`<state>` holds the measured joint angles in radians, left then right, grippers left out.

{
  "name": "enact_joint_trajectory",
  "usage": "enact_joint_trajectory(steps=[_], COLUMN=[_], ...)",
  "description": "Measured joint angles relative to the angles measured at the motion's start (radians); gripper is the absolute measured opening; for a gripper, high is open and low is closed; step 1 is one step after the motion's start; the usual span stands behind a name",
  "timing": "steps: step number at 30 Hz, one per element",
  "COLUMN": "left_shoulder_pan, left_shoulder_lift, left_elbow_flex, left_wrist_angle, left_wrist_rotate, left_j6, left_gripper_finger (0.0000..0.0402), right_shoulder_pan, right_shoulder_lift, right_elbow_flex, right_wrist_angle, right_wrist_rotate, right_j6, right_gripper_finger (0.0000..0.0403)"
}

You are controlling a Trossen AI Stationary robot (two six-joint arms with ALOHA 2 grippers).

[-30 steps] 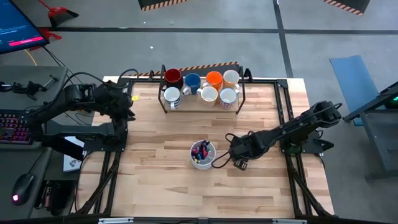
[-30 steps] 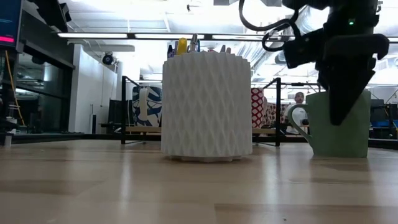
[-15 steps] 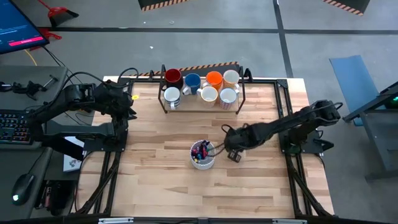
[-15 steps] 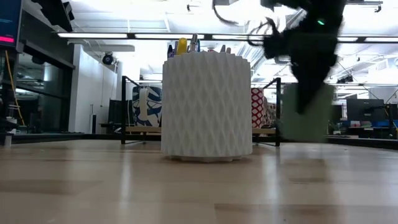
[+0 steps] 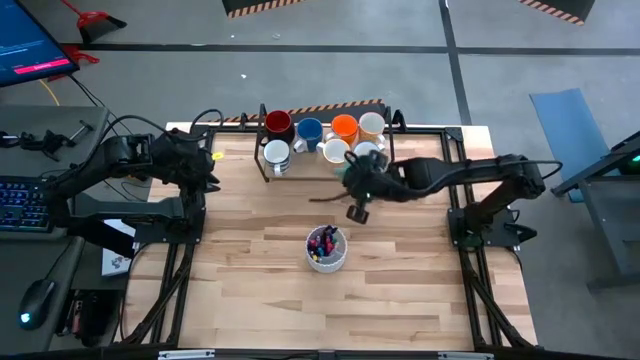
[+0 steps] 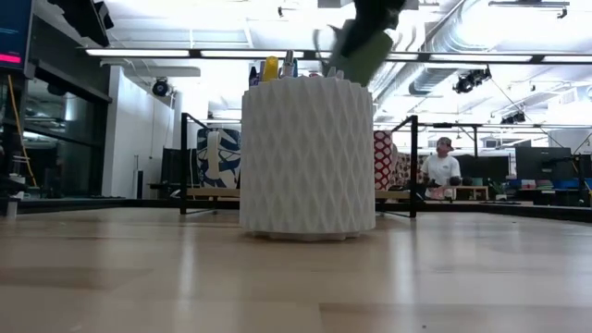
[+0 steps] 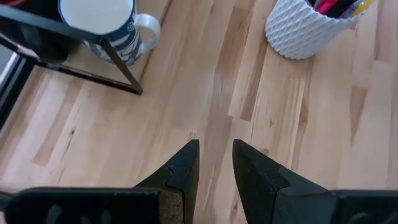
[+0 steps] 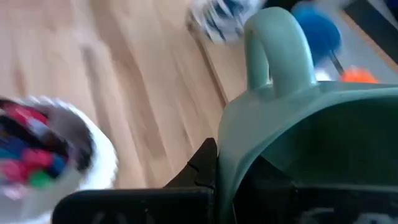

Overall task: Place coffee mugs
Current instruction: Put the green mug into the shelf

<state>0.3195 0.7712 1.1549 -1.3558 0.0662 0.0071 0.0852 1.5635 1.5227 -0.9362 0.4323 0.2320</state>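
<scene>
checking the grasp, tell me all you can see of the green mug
The green mug is pale green, glossy like ceramic, with a looped handle. It is off the table and tilted, the right end effector shut on its rim, one finger inside. From above it hangs over the front edge of the mug rack, touching neither the rack nor the pen cup.

a white ribbed pen cup [image 5: 326, 250] stands on the wooden table [image 5: 250, 290].
</scene>
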Motion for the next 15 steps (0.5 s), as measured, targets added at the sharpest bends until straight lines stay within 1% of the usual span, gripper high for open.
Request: enact_joint_trajectory(steps=[4, 7, 11, 15], left_shoulder_pan=[0.0, 0.0, 0.0, 0.0], left_shoulder_lift=[0.001, 0.006, 0.017, 0.028], left_elbow_flex=[0.0, 0.0, 0.0, 0.0], left_wrist_angle=[0.034, 0.044, 0.045, 0.045], left_wrist_rotate=[-0.001, -0.001, -0.001, -0.002], left_j6=[0.005, 0.005, 0.005, 0.005], left_gripper_finger=[0.0088, 0.0088, 0.0088, 0.0088], right_shoulder_pan=[-0.044, -0.069, -0.099, -0.136], right_shoulder_lift=[0.019, 0.066, 0.166, 0.295], right_elbow_flex=[0.023, 0.057, 0.156, 0.306], right_wrist_angle=[0.124, 0.161, 0.152, 0.066], right_wrist_rotate=[-0.074, -0.113, -0.15, -0.198], right_j6=[-0.125, -0.205, -0.309, -0.392], right_gripper_finger=[0.0001, 0.0001, 0.0, 0.0])
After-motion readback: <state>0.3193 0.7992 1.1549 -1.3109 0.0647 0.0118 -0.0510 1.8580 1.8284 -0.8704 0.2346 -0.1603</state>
